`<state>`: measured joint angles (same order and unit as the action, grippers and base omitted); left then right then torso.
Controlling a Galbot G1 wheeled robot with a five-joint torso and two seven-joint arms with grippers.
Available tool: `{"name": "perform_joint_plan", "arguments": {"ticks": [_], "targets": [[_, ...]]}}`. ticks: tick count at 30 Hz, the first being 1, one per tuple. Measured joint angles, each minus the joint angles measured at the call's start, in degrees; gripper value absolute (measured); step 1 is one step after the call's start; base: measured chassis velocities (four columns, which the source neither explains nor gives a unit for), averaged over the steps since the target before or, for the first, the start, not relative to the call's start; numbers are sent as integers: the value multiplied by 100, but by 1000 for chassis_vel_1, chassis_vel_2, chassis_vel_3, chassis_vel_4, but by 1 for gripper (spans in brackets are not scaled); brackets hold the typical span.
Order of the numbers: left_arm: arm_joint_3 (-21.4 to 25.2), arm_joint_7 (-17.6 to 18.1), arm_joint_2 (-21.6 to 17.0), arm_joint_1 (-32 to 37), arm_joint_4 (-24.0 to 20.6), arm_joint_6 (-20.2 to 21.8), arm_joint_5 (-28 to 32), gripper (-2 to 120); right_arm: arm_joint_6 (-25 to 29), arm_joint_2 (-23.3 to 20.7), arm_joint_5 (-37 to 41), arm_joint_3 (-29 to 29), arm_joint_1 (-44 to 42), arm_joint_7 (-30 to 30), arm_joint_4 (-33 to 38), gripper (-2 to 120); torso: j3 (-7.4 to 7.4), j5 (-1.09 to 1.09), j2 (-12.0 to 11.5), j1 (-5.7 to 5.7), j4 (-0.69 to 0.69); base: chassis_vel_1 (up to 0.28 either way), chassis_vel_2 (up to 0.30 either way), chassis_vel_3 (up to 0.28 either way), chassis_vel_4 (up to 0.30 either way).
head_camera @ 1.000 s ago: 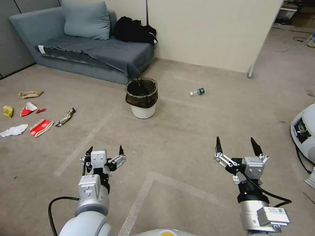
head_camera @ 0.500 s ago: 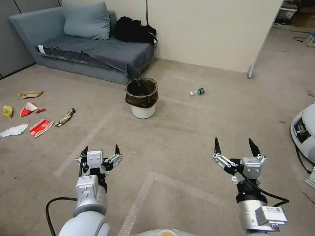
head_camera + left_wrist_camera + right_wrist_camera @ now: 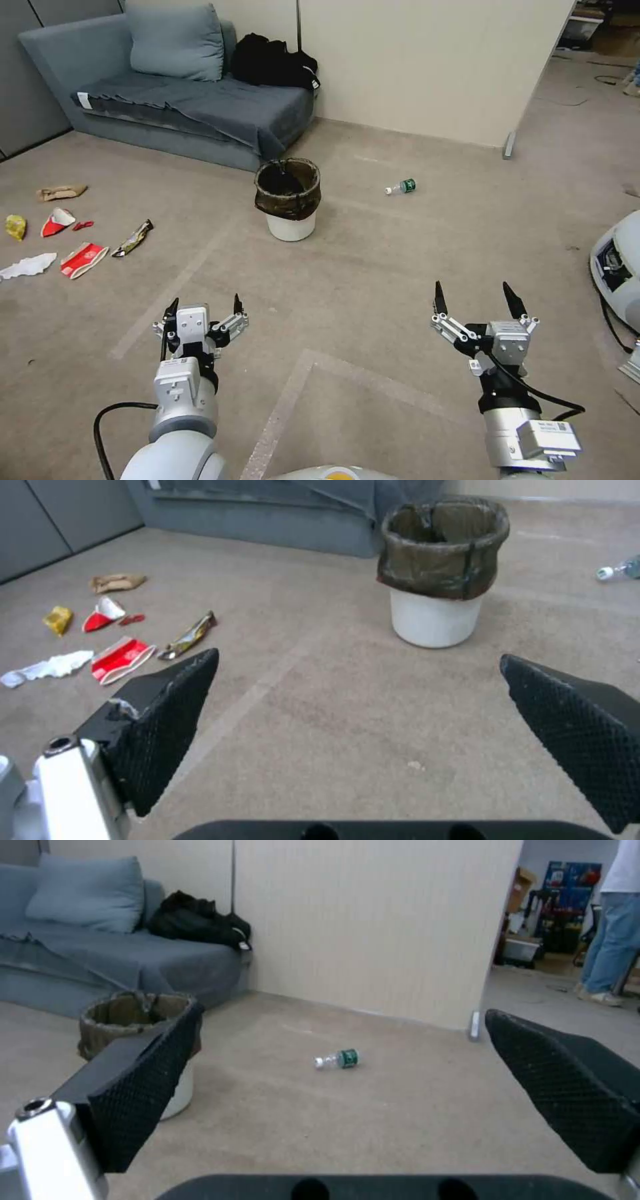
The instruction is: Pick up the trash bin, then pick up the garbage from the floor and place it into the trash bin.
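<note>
The trash bin (image 3: 289,200), a white bucket with a dark bag folded over its rim, stands upright on the carpet in front of the sofa; it also appears as the trash bin (image 3: 438,570) and the trash bin (image 3: 137,1040). The garbage lies at the far left: a brown paper bag (image 3: 60,193), a yellow wrapper (image 3: 16,227), crushed red-and-white cups (image 3: 83,259), a white tissue (image 3: 28,265) and a foil wrapper (image 3: 133,238). A green-labelled bottle (image 3: 401,187) lies right of the bin. My left gripper (image 3: 203,307) and right gripper (image 3: 475,297) hover open and empty, well short of the bin.
A grey sofa (image 3: 193,107) with a cushion and a black bag (image 3: 273,63) stands behind the bin. A beige partition wall (image 3: 427,67) runs at the back right. A white machine with cables (image 3: 620,267) sits at the right edge.
Both grippers have stayed almost where they were, still open. The bin and the litter have not moved.
</note>
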<state>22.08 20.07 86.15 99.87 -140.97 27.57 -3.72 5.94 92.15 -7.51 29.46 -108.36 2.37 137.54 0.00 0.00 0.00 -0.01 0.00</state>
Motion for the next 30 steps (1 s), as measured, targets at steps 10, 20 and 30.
{"name": "perform_joint_plan", "arguments": {"ticks": [10, 20, 30], "targets": [[-17, -11, 2, 5, 12, -10, 12, 100, 36, -1, -5, -2, 3, -7, -16, 100, 1, 0, 0, 1, 0, -109, 109, 109, -106], [-27, -35, 8, 7, 12, -10, 11, 100, 52, -1, -5, -2, 5, -21, -35, 100, 0, 1, 0, 1, 0, -122, 110, 119, -120], [-30, -36, 10, 10, 11, -10, 9, 100, 59, -1, 0, -7, 4, -26, -42, 100, 1, 0, 0, 1, 0, -102, 103, 93, -105]]}}
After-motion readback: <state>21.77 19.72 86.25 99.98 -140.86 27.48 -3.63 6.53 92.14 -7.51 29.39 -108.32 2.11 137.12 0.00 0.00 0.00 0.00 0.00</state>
